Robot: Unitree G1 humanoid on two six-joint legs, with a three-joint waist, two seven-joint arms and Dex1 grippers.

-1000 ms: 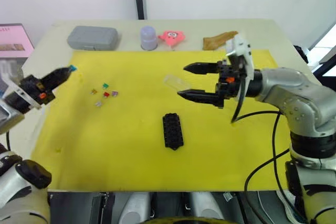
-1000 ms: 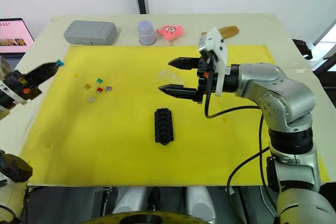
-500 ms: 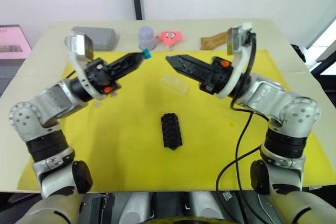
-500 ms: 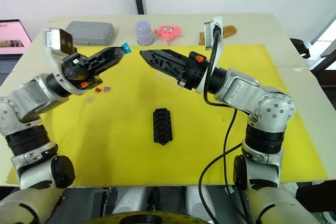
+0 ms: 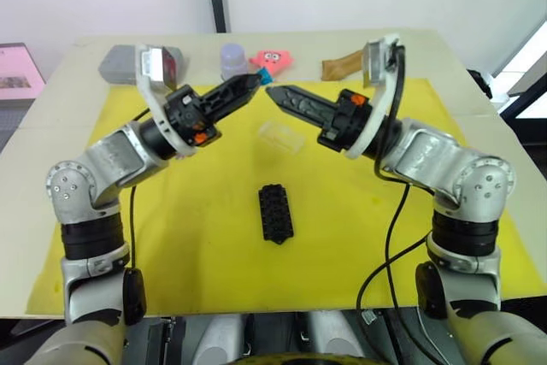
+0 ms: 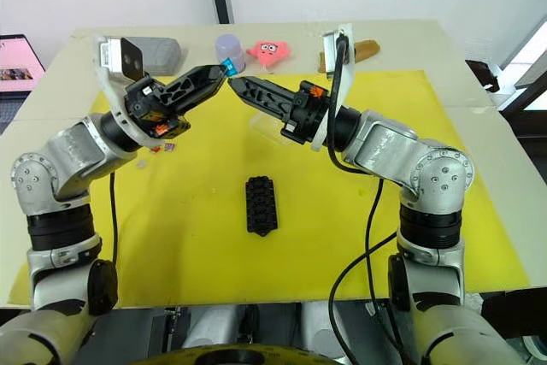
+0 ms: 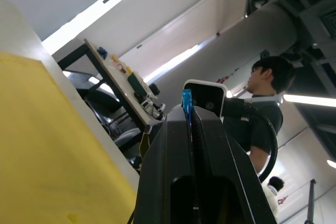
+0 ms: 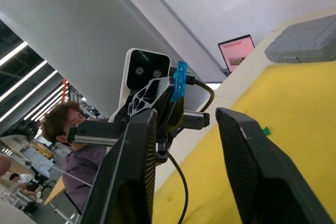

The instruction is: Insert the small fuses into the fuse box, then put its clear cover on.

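A large yellow rectangular mat point(image 5: 359, 237) is being shown spread over a pale table point(image 5: 77, 66), with bare table edge left at 9, 12 and 3 o'clock. Across the mat's middle, wide open yellow room is being left on all sides of the small black rectangular fuse box with bumpy edges point(image 5: 276, 213); whether its slots are filled cannot be told.

Above the mat, toward 12 o'clock from the fuse box, the two arms are being held raised with their tips nearly meeting. The left gripper point(image 6: 220, 71) is being kept pressed closed on a tiny blue plastic blade fuse point(image 6: 228, 67), which is standing out past its tip; in the left wrist view the same fuse point(image 7: 186, 99) is seen pinched between the two black fingers. The right gripper point(image 6: 236, 85) is being held with its fingers narrowly parted, gripping nothing, its tip just beside the blue fuse.

A grey rounded case point(image 6: 162, 53) is lying closed along the far table edge at 11 o'clock; its contents cannot be seen. A grey-lilac cup point(image 6: 226, 45) is standing beside it.

The clear colourless rectangular cover point(image 5: 280, 137) is lying on the mat under the right arm, at 12 o'clock from the fuse box and apart from it.

Some small loose fuses point(image 6: 162, 146) are lying on the mat at 10 o'clock, partly hidden by the left arm.
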